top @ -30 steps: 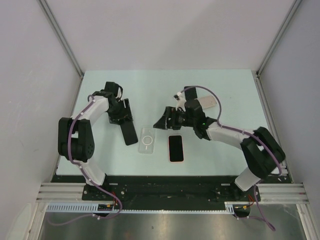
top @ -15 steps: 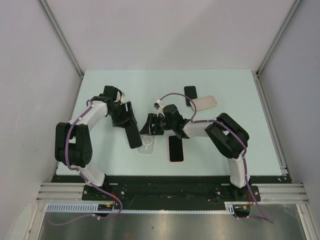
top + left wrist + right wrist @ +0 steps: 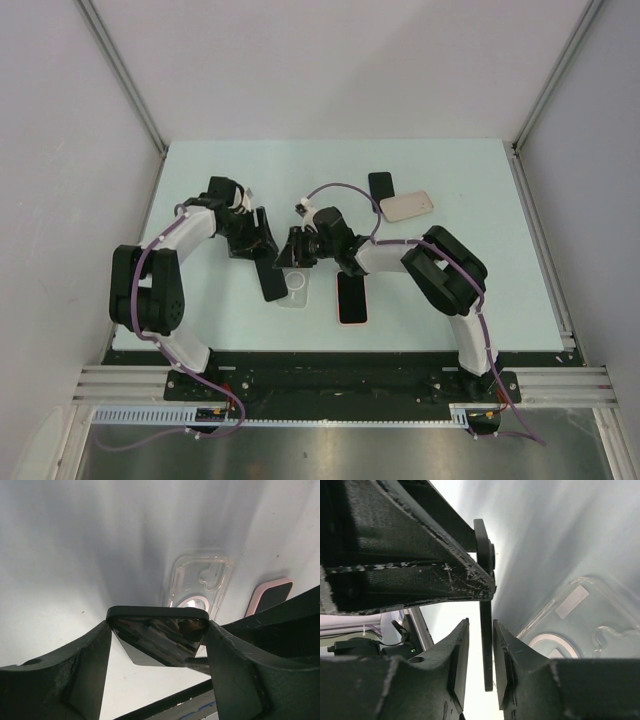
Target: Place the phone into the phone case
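One phone, likely stiff and slick, tilted over the phone case near the tabletop's front edge: left gripper clamps its side edges (best hold), right gripper narrow across its faces, contact uncertain.

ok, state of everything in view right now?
black phone: off the table, tilted, clamped in left gripper
left gripper: shut on black phone
right gripper: jaws flank the phone's edge, grip unclear
clear case: empty, lying flat
pink-cased phone: flat, screen dark
far black phone: flat, untouched
beige device: flat
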{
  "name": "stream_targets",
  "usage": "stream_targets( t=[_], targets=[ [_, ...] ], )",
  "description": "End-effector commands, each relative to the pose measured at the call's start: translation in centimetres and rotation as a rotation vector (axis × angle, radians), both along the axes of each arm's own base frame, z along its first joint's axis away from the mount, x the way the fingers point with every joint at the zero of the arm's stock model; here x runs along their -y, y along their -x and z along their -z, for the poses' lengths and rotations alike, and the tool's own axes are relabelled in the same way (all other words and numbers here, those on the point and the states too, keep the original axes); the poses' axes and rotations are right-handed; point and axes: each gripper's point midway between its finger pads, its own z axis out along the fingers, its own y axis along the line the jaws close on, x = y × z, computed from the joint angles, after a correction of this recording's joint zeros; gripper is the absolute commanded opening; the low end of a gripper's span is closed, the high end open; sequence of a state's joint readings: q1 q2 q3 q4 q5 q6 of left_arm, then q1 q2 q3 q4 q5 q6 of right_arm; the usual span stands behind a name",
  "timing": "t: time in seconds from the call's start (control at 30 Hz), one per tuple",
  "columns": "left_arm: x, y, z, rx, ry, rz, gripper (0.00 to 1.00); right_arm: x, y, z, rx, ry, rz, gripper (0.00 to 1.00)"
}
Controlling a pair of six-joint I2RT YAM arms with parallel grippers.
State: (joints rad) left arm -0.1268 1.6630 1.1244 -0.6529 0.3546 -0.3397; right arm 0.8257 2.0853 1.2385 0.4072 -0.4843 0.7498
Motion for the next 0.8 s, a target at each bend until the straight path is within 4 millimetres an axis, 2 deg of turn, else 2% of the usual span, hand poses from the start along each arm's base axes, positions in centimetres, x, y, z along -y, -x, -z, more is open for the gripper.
stream_targets(
  t=[0.0, 0.2, 0.3, 0.4, 0.47, 0.6, 0.7, 0.77],
  targets=[
    [1.5, -0.6, -2.5, 0.092, 0.08, 0.043, 0.1, -0.7, -0.8, -0.5, 0.045, 0.002, 0.015, 0.27],
    [2.1, -0.3, -2.8, 0.088, 0.119, 0.05, 0.19, -0.7, -0.7, -0.3, 0.04, 0.006, 0.011, 0.08],
    [2.0, -0.3, -3.4, 0.111, 0.119, 0.049, 0.47, -0.8, -0.3, -0.7, 0.037, -0.002, -0.004, 0.0],
    [1.6, -0.4, -4.4, 0.149, 0.099, 0.036, 0.79, -0.8, 0.1, -2.0, 0.028, -0.019, -0.013, 0.0],
    [1.5, -0.5, -5.4, 0.177, 0.097, 0.031, 0.83, -0.6, 0.5, -2.7, 0.015, -0.017, -0.022, 0.0],
    [1.2, -0.3, -7.1, 0.212, 0.092, 0.011, 0.83, 0.5, 0.9, -3.3, -0.033, 0.007, -0.022, 0.0],
    [0.9, -0.7, -8.2, 0.243, 0.083, -0.011, 0.86, 1.3, 1.4, -3.6, -0.038, 0.047, -0.023, 0.0],
    [1.1, -0.6, -8.7, 0.255, 0.1, -0.001, 0.86, 1.9, 1.6, -3.1, -0.054, 0.083, -0.016, 0.0]
  ],
)
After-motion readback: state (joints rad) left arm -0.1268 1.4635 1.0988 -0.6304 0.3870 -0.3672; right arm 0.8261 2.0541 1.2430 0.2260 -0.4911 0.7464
